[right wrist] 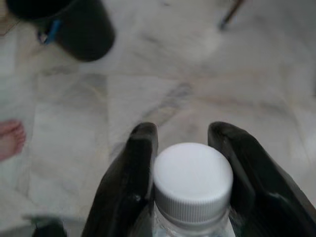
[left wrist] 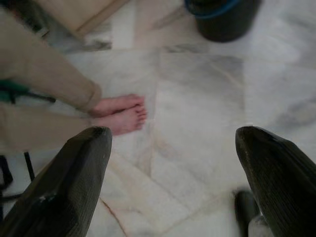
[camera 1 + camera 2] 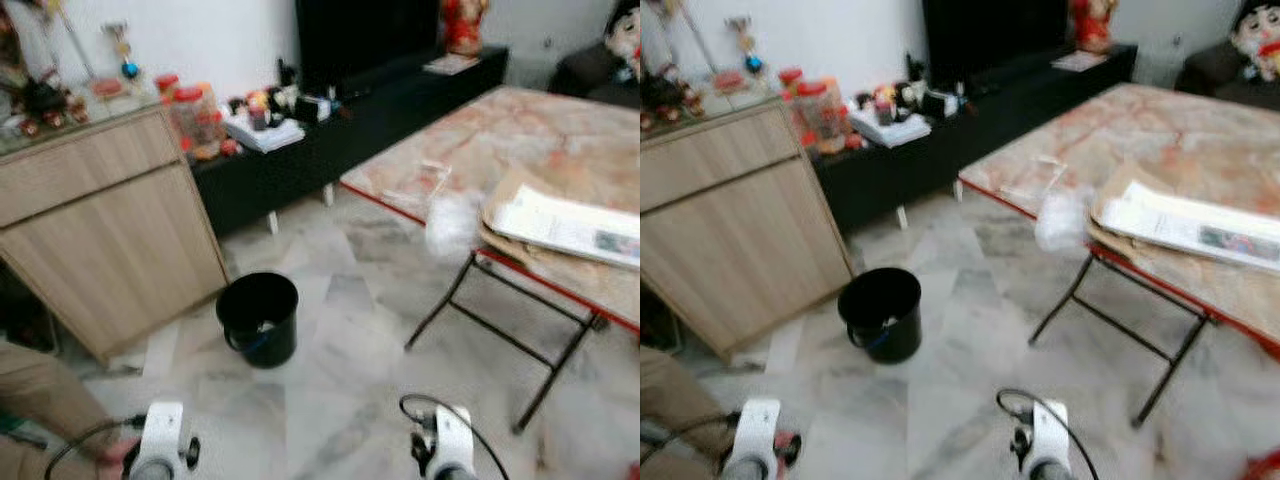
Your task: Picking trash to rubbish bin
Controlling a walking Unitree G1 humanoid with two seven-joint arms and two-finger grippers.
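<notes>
A black rubbish bin [image 3: 259, 317] stands on the marble floor ahead and to the left, with something pale inside. My right gripper [image 1: 181, 163] is shut on a clear plastic bottle with a white cap [image 1: 192, 181], held high over the floor. The bin [image 1: 74, 27] lies beyond it in the right wrist view. My left gripper [image 2: 173, 168] is open over bare floor tiles, nothing between its fingers [image 2: 74, 182]. Both wrists [image 3: 160, 440] show at the bottom of the eye views. A crumpled clear plastic piece [image 3: 452, 222] hangs at the folding table's near edge.
A person's bare feet [image 2: 121, 112] and beige trouser legs stand close to my left gripper. A wooden cabinet [image 3: 100, 230] is at the left, a low black TV bench [image 3: 330, 130] at the back. The folding table [image 3: 520, 150] on the right carries newspapers [image 3: 570, 225].
</notes>
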